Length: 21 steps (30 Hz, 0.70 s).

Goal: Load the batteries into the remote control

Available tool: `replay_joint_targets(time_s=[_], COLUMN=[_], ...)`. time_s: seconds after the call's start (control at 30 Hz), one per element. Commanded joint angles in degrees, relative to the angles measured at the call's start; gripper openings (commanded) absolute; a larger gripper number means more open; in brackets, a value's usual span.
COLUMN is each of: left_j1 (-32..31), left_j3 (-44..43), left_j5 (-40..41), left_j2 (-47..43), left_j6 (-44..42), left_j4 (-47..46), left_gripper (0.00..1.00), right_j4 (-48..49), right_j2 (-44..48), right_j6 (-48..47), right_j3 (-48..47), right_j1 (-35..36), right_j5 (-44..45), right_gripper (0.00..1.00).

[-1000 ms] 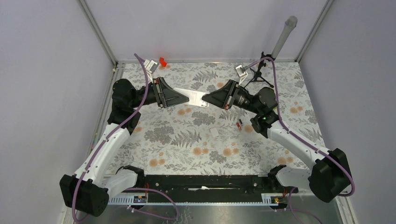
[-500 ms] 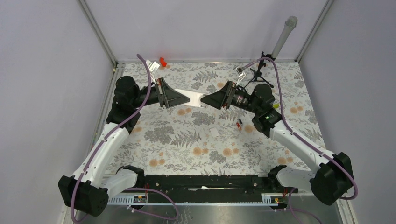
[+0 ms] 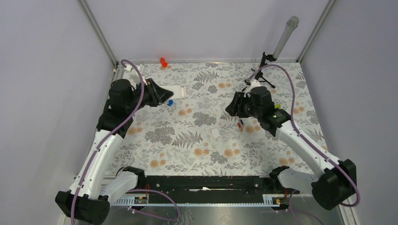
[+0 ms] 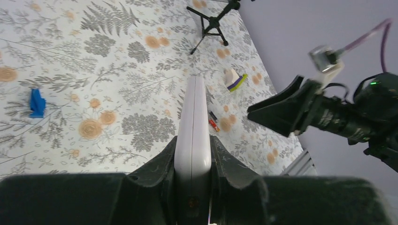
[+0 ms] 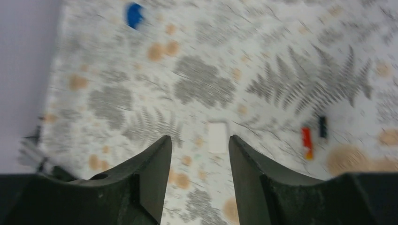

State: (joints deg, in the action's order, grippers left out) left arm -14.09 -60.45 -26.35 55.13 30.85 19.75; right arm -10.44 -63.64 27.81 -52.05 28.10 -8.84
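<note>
Left pincer (image 4: 192, 146) clamps the remote control (image 4: 195, 112) edgewise; right pincer (image 5: 200, 140) stands apart, empty, the batteries (image 5: 307, 140) on the worktop (image 3: 187, 145) near it.

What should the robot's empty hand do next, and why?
Probably swing the right gripper sideways over the batteries and lower it. Its jaws are open and empty, the batteries lie on the table off to its side, and the left gripper holds the remote control.
</note>
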Motion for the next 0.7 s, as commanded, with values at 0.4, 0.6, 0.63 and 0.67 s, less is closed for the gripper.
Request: replay_joint_targets(time_s=[0.4,0.6,0.63,0.67], left_j1=[1.08,1.28,1.33,1.34], left_j3=[-0.53,-0.79,-0.81,-0.88], left_j5=[1.53,1.41,1.32,1.32], left_j2=[-0.87,-0.25,-0.14,-0.07], left_j6=[-1.85,-1.76,-1.83,-1.69], left_j4=[-0.59,-1.06,-1.11,-1.11], left_gripper=[0.0,0.0,0.0,0.0], right_j4=[-9.79,-7.79,-7.54,-7.25], right_j2=[-23.17,-26.46,-27.12,-27.66], right_j6=[-15.07,-15.73,-15.71,-15.69], right_j3=[0.92,0.51,0.4,0.38], right_j1=[-0.32,-0.33,-0.32,-0.32], right_j5=[17.35,17.31,17.21,17.08], right_gripper=[0.49,0.47,0.46,0.46])
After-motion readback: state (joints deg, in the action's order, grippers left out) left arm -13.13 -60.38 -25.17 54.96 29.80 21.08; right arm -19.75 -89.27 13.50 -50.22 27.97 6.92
